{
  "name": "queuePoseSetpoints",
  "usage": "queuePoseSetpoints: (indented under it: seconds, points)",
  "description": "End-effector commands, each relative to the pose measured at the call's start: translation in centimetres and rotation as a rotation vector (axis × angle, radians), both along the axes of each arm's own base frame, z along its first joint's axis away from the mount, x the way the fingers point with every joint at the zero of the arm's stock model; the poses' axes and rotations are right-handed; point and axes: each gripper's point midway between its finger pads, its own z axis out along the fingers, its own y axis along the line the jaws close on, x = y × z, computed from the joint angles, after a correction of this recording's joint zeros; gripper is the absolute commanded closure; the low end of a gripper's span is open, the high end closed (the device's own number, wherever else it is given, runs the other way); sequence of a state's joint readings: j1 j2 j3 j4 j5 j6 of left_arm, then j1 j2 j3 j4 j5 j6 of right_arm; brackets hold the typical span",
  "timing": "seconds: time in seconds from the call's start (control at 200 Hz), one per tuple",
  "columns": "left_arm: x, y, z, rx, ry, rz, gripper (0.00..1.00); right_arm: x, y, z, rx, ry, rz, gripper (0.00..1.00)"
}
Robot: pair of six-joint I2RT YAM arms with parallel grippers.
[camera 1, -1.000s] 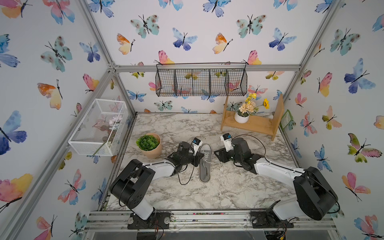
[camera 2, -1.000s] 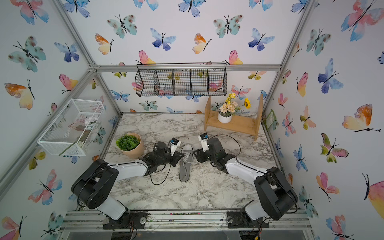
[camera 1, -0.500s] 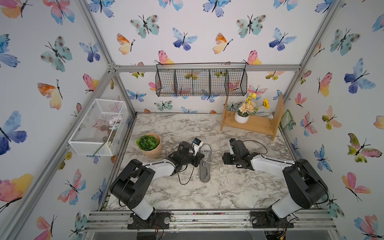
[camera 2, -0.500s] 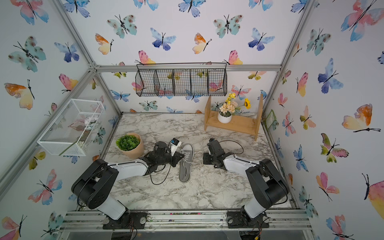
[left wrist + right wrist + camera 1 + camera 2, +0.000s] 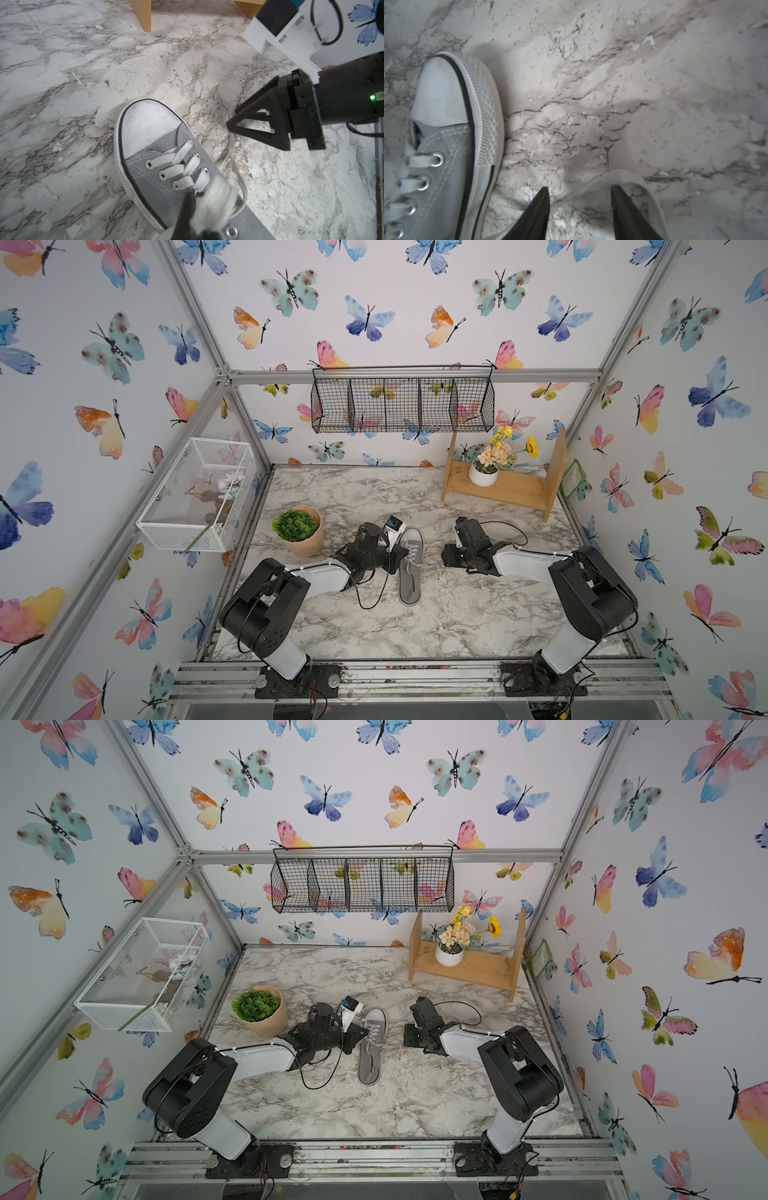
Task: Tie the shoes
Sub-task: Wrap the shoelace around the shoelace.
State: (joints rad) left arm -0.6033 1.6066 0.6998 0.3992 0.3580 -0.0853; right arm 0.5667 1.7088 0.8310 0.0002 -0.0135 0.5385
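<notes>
The shoe (image 5: pixel 410 568) (image 5: pixel 372 1052) is a grey sneaker with a white toe cap, lying mid-table with its toe toward the back. My left gripper (image 5: pixel 402 552) (image 5: pixel 360 1034) sits over its lacing, shut on a bunch of white lace (image 5: pixel 216 203) beside the eyelets; its black finger (image 5: pixel 187 209) hides the pinch. A loose lace (image 5: pixel 232 158) trails from the shoe (image 5: pixel 158 166) across the marble to my right gripper (image 5: pixel 232 116). The right gripper (image 5: pixel 445 560) (image 5: pixel 579 190) is low over the table right of the shoe (image 5: pixel 446 145), open, with the lace loop (image 5: pixel 591 184) lying between and around its fingertips.
A potted green plant (image 5: pixel 297 531) stands just left of the left wrist. A wooden shelf (image 5: pixel 511 493) with a flower vase (image 5: pixel 482 477) is at the back right. A black wire basket (image 5: pixel 403 406) and a white mesh box (image 5: pixel 199 497) hang on the walls. The left arm's cable (image 5: pixel 374 597) loops on the marble.
My right arm has folded back and its wrist has dropped toward the table, drawing the gripper a little away from the shoe's right side. The left arm and shoe have stayed put.
</notes>
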Motion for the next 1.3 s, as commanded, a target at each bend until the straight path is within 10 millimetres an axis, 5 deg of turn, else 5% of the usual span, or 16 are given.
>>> queuePoseSetpoints:
  seconds: [0.0,0.3,0.526,0.691,1.056,1.296]
  points:
    - [0.3,-0.4,0.9,-0.010,-0.016,-0.018,1.00,0.2,-0.1,-1.2,-0.062,0.009,-0.004,0.51]
    - [0.3,-0.2,1.0,-0.008,-0.019,-0.013,1.00,-0.5,-0.8,-3.0,-0.172,0.021,0.003,0.74]
    - [0.2,-0.3,1.0,0.005,-0.030,-0.028,1.00,0.8,0.0,-1.3,-0.145,-0.038,0.006,0.92]
    - [0.3,-0.3,1.0,0.014,-0.039,-0.043,1.00,1.9,0.8,1.6,-0.096,-0.121,0.013,0.97]
    - [-0.8,-1.3,0.5,0.043,-0.074,-0.188,1.00,2.9,5.1,12.3,0.206,-0.398,0.138,0.97]
    - [-1.8,-1.3,0.7,0.047,-0.108,-0.249,1.00,2.4,9.3,14.8,0.334,-0.401,0.341,0.97]
